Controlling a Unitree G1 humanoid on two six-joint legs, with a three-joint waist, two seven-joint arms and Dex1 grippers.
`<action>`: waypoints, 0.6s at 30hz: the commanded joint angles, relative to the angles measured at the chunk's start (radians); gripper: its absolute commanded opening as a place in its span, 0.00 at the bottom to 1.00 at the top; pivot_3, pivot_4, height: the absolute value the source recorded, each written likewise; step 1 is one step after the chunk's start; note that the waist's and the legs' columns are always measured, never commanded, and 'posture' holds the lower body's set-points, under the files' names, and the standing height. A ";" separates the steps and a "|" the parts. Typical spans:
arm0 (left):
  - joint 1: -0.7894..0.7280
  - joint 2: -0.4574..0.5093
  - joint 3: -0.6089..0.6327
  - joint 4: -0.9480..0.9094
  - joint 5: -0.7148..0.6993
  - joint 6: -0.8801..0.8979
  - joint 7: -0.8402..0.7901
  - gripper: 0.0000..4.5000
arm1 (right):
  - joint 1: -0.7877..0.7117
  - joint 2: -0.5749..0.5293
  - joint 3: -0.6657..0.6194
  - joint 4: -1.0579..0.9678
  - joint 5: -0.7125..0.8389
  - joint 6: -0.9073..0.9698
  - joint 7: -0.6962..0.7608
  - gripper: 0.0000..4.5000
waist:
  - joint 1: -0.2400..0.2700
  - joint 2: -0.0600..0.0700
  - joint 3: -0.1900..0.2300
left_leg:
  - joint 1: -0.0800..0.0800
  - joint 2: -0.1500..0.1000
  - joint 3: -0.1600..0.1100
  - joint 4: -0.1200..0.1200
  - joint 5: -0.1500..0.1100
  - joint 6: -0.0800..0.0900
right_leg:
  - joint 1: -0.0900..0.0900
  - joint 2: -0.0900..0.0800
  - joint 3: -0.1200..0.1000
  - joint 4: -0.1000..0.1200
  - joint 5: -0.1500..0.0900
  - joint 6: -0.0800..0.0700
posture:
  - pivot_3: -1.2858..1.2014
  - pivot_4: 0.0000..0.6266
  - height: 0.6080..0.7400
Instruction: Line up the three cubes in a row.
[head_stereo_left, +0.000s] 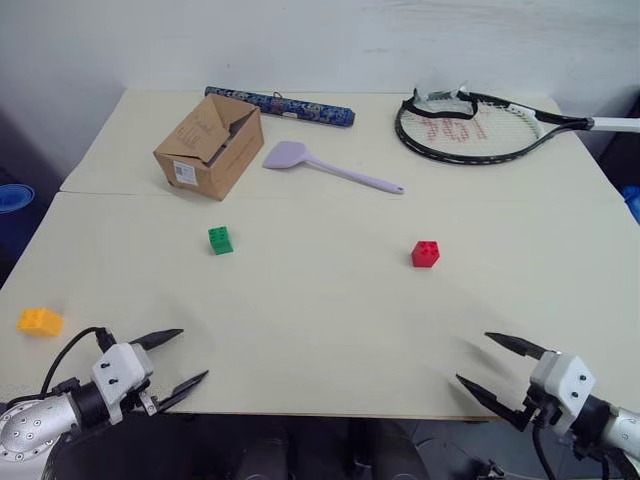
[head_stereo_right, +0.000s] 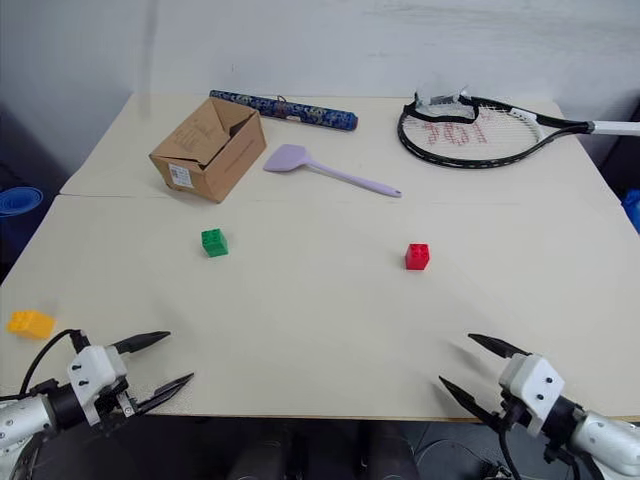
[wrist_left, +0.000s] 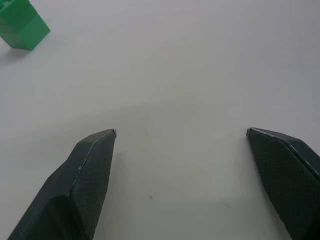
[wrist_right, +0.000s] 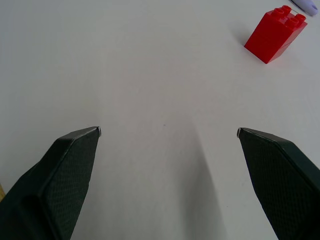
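- Looks like you're right at the start here: none of the three bricks is lined up yet, nothing's been grabbed.
- Nearest to you, the left claw (head_stereo_left: 182, 359) and right claw (head_stereo_left: 502, 366) both hover at the near edge of the worktop (head_stereo_left: 320, 330), black pointed fingers spread wide, nothing between them.
- Using the green brick (head_stereo_left: 220, 240) as the landmark: the yellow-orange brick (head_stereo_left: 39, 321) sits well off to its left and nearer you, almost at the worktop's left edge. The red brick (head_stereo_left: 425, 254) is well off to its right, about level with it.
- So green and red already make a rough line. My guess is your next move is the left claw going for the yellow-orange one and carrying it in beside the green.
- The bricks are small hard glossy plastic with studs on top, boxy flat sides, so they should pinch fine, though slick plastic can squirt out if you catch a corner.
- Worktop is smooth, pale and matte.
- Beyond the green brick: an open brown cardboard box (head_stereo_left: 209, 146), a lilac plastic spatula (head_stereo_left: 330, 167), a patterned blue tube (head_stereo_left: 280, 106) and a strung racket (head_stereo_left: 480, 125). All out of your way.
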 joint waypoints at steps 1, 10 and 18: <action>-0.007 -0.019 0.030 -0.073 -0.123 0.097 0.019 0.97 | 0.003 0.021 -0.011 -0.032 0.025 0.017 -0.024 1.00 | 0.000 0.000 0.000 | 0.000 0.000 0.000 0.000 0.000 0.000 | 0.000 0.000 0.000 0.000 0.000 0.000 | 0.52 0.24 1.00; -0.138 -0.038 0.001 -0.231 -0.355 0.354 0.038 0.97 | 0.035 0.189 -0.136 -0.086 0.093 0.117 -0.268 1.00 | 0.025 0.002 0.000 | 0.000 0.000 0.000 0.001 0.002 -0.003 | 0.000 0.000 0.000 0.001 0.000 0.000 | 0.52 0.24 1.00; -0.268 -0.029 -0.117 -0.262 -0.338 0.403 -0.010 0.97 | -0.092 0.276 -0.015 -0.188 0.025 0.227 -0.431 1.00 | -0.001 0.004 0.000 | 0.000 0.000 0.002 0.001 0.003 -0.006 | 0.000 0.002 0.002 0.003 0.000 0.000 | 0.52 0.24 1.00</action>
